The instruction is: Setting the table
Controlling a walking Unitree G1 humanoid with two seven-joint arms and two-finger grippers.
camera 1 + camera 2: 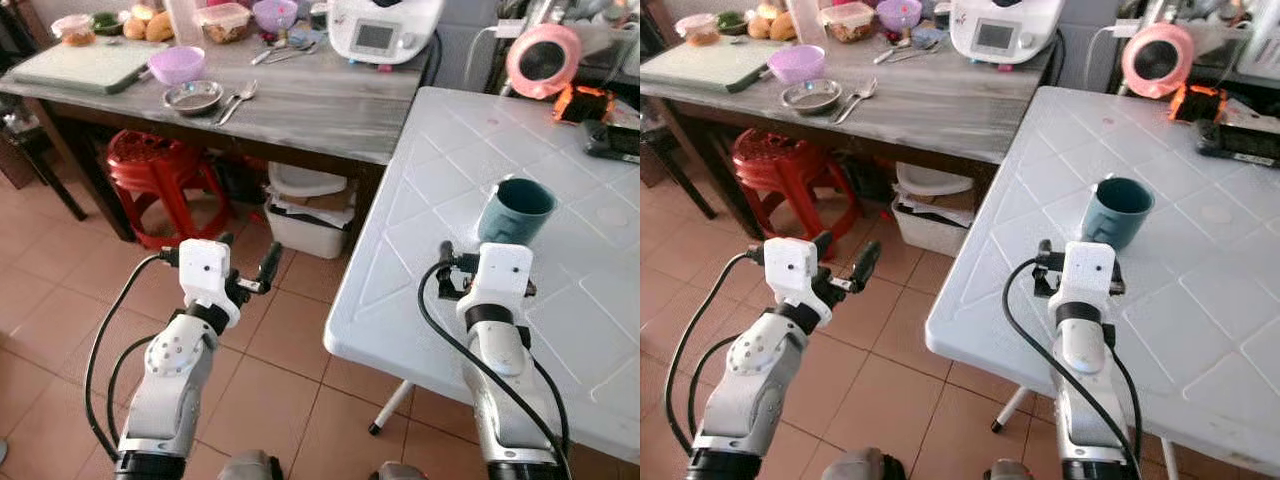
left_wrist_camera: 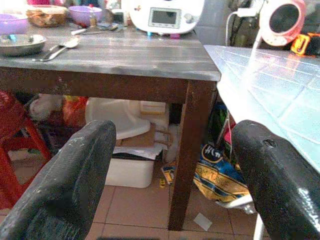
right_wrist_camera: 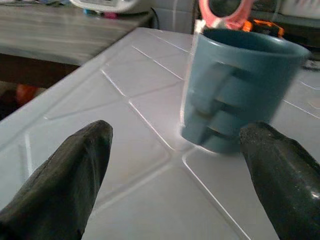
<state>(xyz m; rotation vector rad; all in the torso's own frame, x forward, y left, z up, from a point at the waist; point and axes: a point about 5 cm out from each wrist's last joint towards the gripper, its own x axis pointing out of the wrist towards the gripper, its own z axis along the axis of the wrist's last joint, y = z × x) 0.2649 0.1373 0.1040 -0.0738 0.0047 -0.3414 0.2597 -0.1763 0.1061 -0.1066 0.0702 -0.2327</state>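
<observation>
- The right gripper [image 3: 175, 175] hovers low over the white table [image 1: 470, 160], its two black fingers [image 3: 65, 175] spread wide with nothing between them.
- The left gripper [image 1: 248, 270] hangs over the tiled floor [image 1: 60, 290] beside the white table, its fingers parted and empty.
- A teal mug [image 1: 514, 210] stands upright on the white table just ahead of the right gripper, not touched by it.
- Farther off, a wooden table [image 1: 300, 100] carries a metal bowl [image 1: 193, 96], spoons [image 1: 236, 101], a purple bowl [image 1: 177, 63] and a white kitchen appliance [image 1: 385, 28].
- A red stool [image 1: 155, 170] sits beneath the wooden table.
</observation>
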